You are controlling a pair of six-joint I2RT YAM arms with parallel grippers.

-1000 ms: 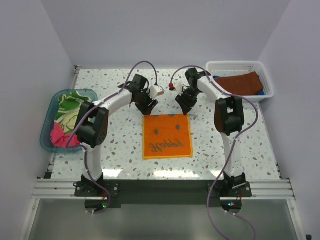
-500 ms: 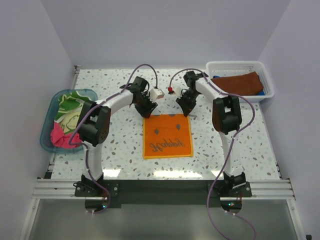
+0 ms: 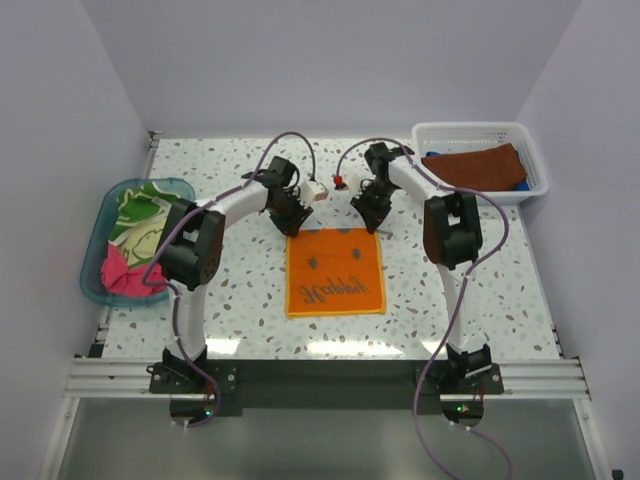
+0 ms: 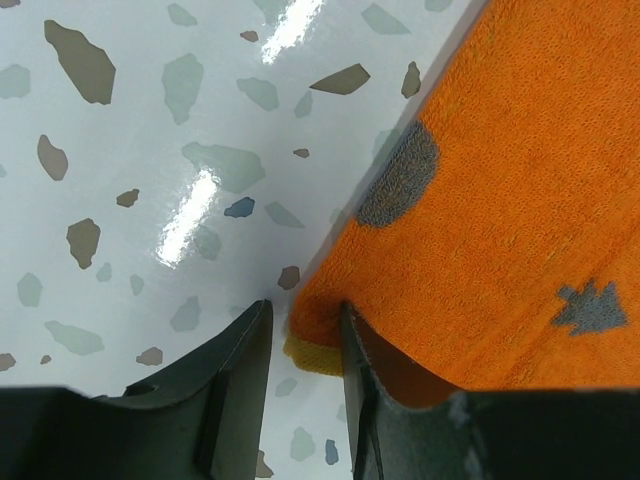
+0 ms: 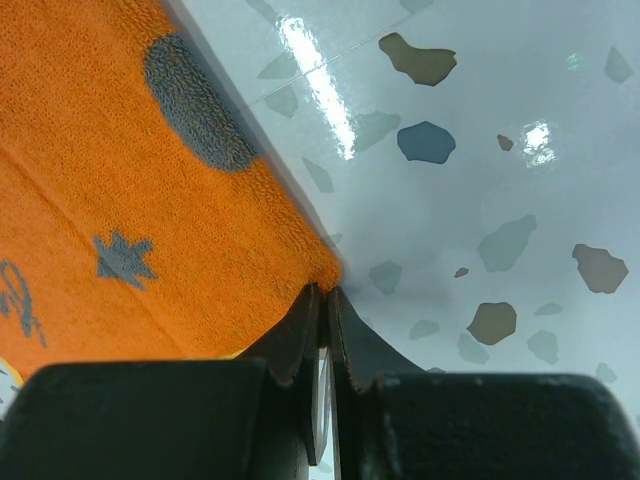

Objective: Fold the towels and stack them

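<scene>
At the far left, the teal tub (image 3: 150, 183) held a green and yellow towel (image 3: 135, 215) with a pink towel (image 3: 118, 272) at its near end, both crumpled and unfolded.

The left tool (image 4: 305, 320) sat low at the far left corner of the orange towel (image 3: 335, 272), which lay flat in the middle of the tabletop (image 3: 250, 290). Its jaws stood a little apart with the corner between them. The cloth touched one finger (image 4: 360, 400), while a sliver of bare tabletop showed beside the other, so it did not look clamped. A lip of yellow underside showed at the corner.

The right tool (image 5: 325, 295) was at the far right corner with its jaws drawn almost together. The tip of the corner ran into the seam between them, so I judged it pinched, though only by the very edge.

At the far right, the white basket (image 3: 470, 128) held a rust brown towel (image 3: 480, 167) lying over a blue towel (image 3: 517, 184).

The main risk lay in the uneven hold. If both arms rose before the left jaws closed, the towel would hang from the right corner alone, swing and crumple instead of folding squarely. The left finger could also push the corner along the smooth surface and bunch it. The right pinch was shallow enough that the towel's weight might pull it free mid-fold.
</scene>
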